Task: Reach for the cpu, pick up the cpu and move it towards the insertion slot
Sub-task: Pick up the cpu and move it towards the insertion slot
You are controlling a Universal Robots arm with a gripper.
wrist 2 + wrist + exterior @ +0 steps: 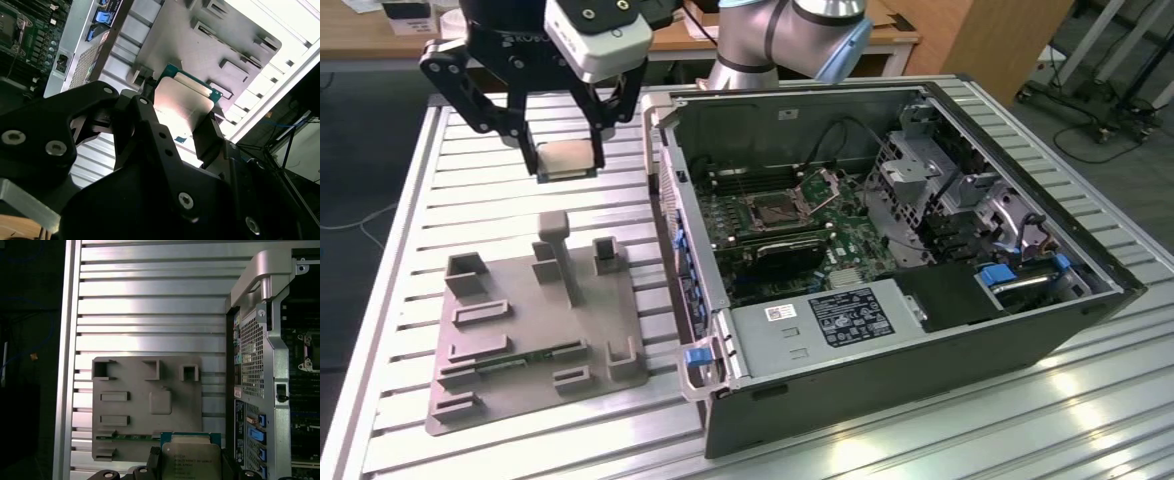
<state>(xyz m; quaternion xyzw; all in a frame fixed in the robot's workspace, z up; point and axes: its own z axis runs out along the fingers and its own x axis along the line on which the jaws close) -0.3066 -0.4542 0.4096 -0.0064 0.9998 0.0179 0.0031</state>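
In the exterior view, the cpu (570, 157), a thin pale square, is gripped between the closed-in fingers of the gripper (567, 167). It is raised over the grey tray, beside the open computer case (907, 380), where the insertion slot (781, 208) is seen. In the second wrist view, its silvery face (182, 107) is clamped edgewise. In the first wrist view, a green strip (131, 436) lies in the grey tray (130, 385).

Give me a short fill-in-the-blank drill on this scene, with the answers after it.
1. The hand holds the cpu ____ the computer case, not inside it.
2. In the exterior view, the cpu is on the case's ____.
3. The insertion slot has its metal flap ____, not shut.
4. A green circuit strip lies in the ____ tray.
Missing words: outside; left; open; grey.
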